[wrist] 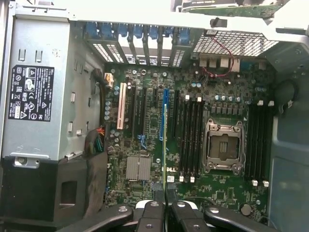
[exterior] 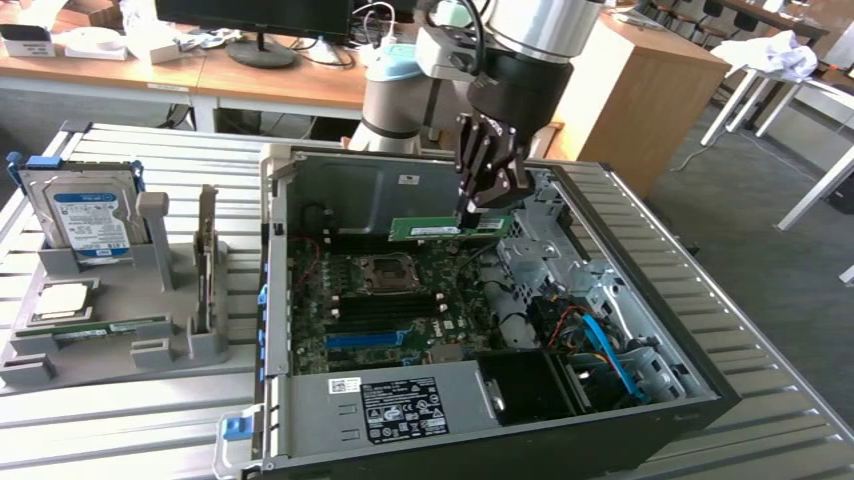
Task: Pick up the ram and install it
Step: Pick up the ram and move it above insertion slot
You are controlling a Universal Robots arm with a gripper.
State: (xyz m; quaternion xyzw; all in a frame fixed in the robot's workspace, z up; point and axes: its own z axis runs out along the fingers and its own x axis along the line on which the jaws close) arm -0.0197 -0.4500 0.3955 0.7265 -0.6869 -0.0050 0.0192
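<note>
Pinching the ram [exterior: 441, 229] near its middle, the end effector [exterior: 483, 208] held the green stick level above the open computer case [exterior: 694, 395], over its motherboard [wrist: 227, 191]. The gripped part was hidden between the fingers, and edge-on the stick showed as a thin line. The black label [wrist: 31, 93] on the power supply [wrist: 43, 140] inside the case, and the ram's white sticker, carried print too small to read.

bg: ribbed metal desk [exterior: 120, 150] | wooden desks [exterior: 120, 72] behind, monitor [exterior: 254, 15] on one | wooden cabinet [exterior: 641, 90] at exterior view's right | grey floor [exterior: 761, 240] | even indoor light
</note>
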